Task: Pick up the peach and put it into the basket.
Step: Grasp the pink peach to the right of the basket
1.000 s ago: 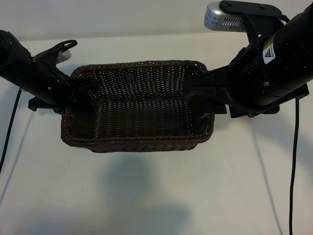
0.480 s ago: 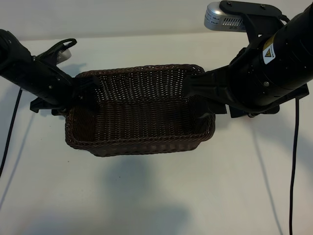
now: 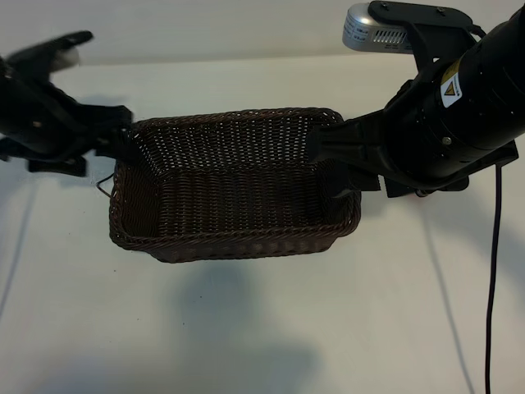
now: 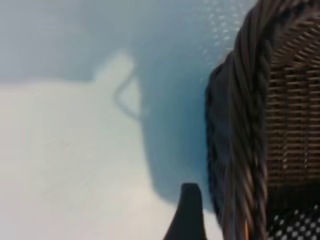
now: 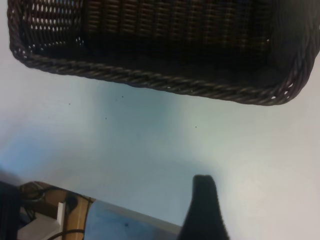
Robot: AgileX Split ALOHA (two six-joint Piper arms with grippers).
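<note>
Near edge first: bare table (image 3: 246, 328), only a soft shadow on it, nothing to move around.

Mid scene: basket (image 3: 238, 240) sits flat on the table, long side across, open top up. As far as the exterior view shows, its floor is bare weave.

Peach: not in view anywhere, neither in the basket nor on the table nor in a pincer. It could be behind an arm, but that cannot be told. On this evidence the pick is not yet done.

Right gripper (image 3: 335, 168) is well above the basket's right end, pointing down and inward. It is spread apart with nothing between, and its wrist view shows one black finger (image 5: 202, 205) over bare table, the braided rim well apart from it. It is probably parked there so as not to crowd the basket mouth.

Left gripper (image 3: 123, 131) hangs at the basket's far-left corner, just outside the rim and above table level. It is smeared, but apart, and nothing shows in it. Its wrist view looks down the outside of the left wall.

A thin loop (image 3: 103, 187) pokes out just left of the basket. It may be a stray strand; hard to say.

Far right: a black cable (image 3: 493, 263) hangs down across the table, clear of the basket. Both arms flank the basket ends, so a drop from above looks unobstructed.
</note>
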